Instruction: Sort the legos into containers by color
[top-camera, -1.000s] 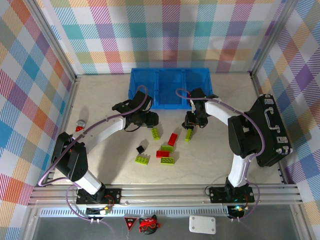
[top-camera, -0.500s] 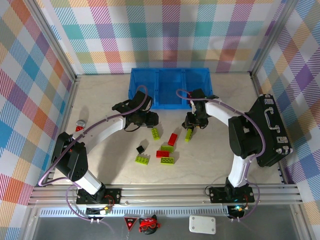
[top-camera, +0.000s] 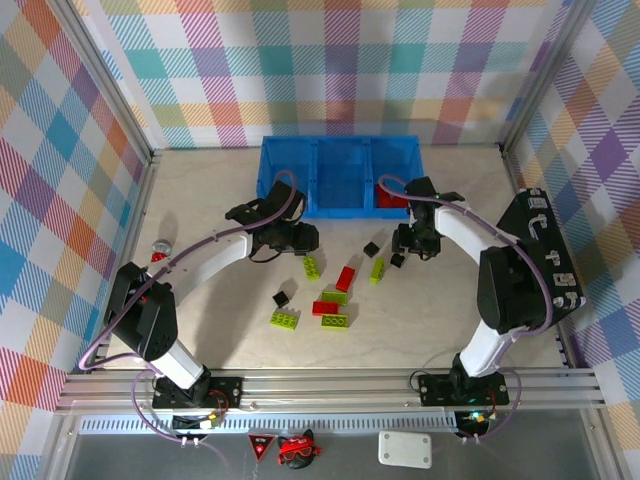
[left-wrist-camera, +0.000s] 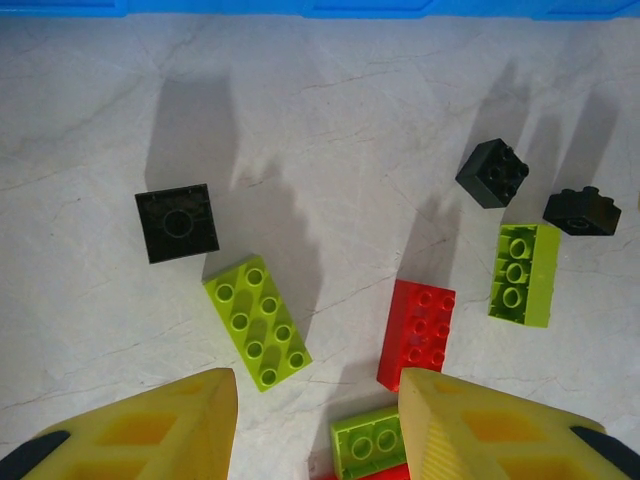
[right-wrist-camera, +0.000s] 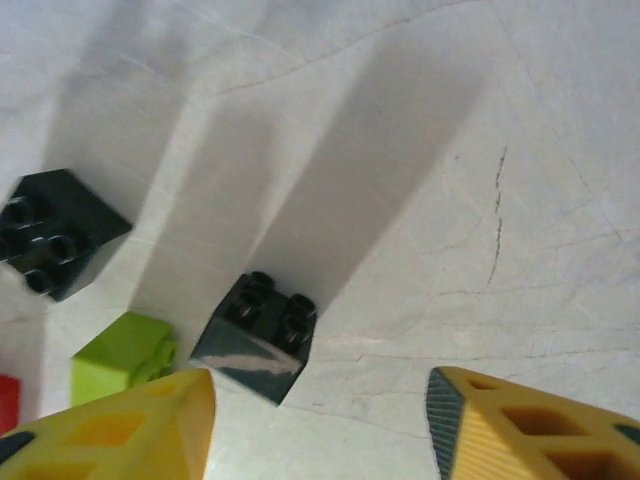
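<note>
Small black plastic studded brick lying on pale marbled surface, near bright blue plastic bin. Likely light, rigid, slick; pinching flat side walls looking best. Right end effector hovering over it, fingers apart, empty. Left end effector also gaping, holding nothing.

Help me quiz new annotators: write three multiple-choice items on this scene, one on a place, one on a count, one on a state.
1. Where is the blue bin?
A) at the table's far side
B) beside the arm bases
C) at the table's left edge

2. How many black bricks lie in the left wrist view?
A) one
B) three
C) six

3. How is the right gripper?
A) shut on a green brick
B) shut, empty
C) open over a black brick

Answers: 1 A, it lies along the far edge; 2 B, three separate ones show; 3 C, fingers apart, brick resting on the table.
</note>
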